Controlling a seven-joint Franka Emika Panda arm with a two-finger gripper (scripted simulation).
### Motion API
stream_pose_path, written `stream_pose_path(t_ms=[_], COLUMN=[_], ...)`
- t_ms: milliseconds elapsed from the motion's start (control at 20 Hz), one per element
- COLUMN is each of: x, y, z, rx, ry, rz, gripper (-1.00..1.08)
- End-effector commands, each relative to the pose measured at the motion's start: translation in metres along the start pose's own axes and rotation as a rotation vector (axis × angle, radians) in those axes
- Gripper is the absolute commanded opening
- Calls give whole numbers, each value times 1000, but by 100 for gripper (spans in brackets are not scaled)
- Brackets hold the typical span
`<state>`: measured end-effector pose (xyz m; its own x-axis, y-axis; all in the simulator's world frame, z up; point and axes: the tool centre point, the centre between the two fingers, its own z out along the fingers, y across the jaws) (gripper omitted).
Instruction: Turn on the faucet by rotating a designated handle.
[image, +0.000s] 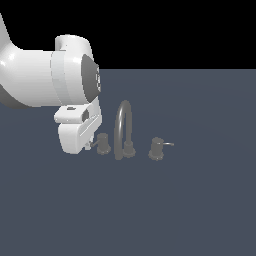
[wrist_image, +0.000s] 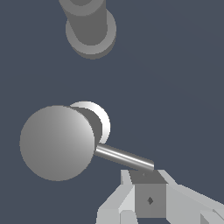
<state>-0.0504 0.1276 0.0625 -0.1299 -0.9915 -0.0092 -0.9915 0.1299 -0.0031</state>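
Note:
The faucet has a tall arched spout (image: 123, 129) on a round base (wrist_image: 90, 27), with a squat knob on each side. The handle (image: 103, 144) is the knob on the exterior view's left, and its thin lever rod (wrist_image: 124, 158) points toward my gripper (image: 89, 145). In the wrist view the handle's round top (wrist_image: 57, 142) is close up, and the rod's free end meets my gripper (wrist_image: 147, 176) at its tips. The fingers stand together with nothing between them, so the gripper is shut. It sits beside the rod's end, not around it.
The twin knob (image: 157, 149) with a brighter lever (image: 168, 144) stands on the spout's other side, toward the exterior view's right. My white arm (image: 45, 80) fills the upper left of the exterior view. Everything rests on a flat dark grey-blue surface (image: 190, 200).

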Motion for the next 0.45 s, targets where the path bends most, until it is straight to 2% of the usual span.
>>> stream_pose_path(t_ms=[0,350,400], x=[10,62,62], y=[-1,-9,-9], z=[0,-1,-1], rx=[-2,-3,-3], ry=[1,9,9], rz=[5,35,35], gripper=[-100,-100,-100])
